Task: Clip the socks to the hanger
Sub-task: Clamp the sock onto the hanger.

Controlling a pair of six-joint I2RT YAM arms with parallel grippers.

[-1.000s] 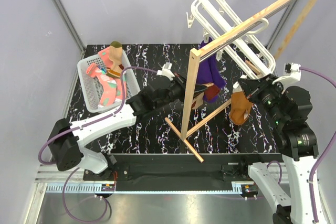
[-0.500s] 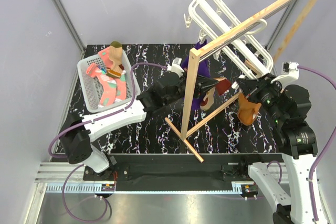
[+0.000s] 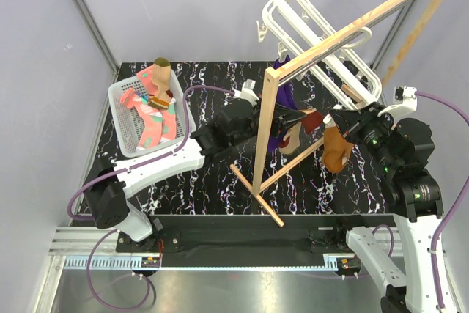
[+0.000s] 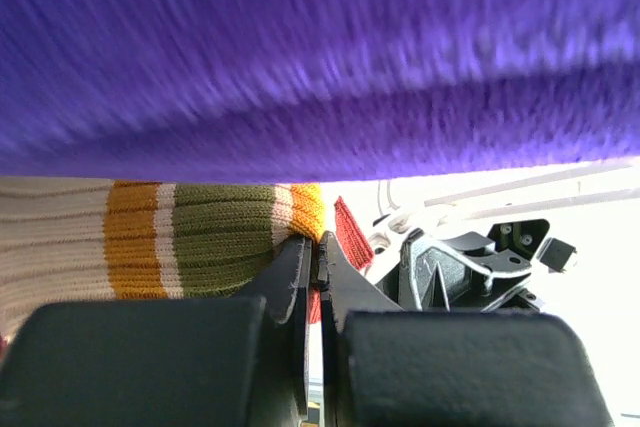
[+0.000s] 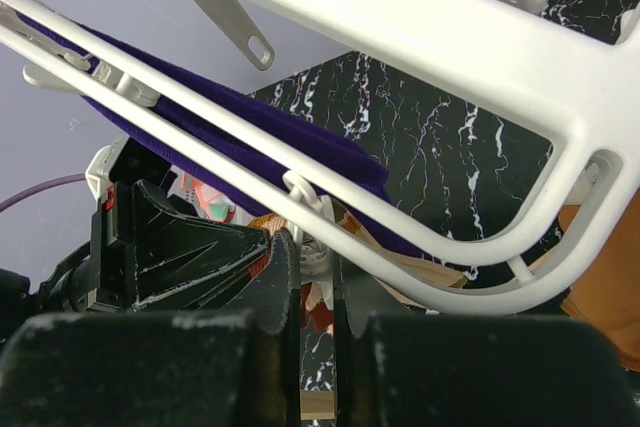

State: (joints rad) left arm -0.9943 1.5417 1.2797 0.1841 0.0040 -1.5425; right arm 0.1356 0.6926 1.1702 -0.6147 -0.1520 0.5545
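Sock (image 4: 150,242), cream with orange and olive bands, pinched in left end effector (image 4: 318,255).

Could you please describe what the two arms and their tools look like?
Both the left arm and right arm have white links between black joint housings, with a purple cable looping along each. The left tool and right tool have matte black, blocky fingers; the right's show pale scuffs.
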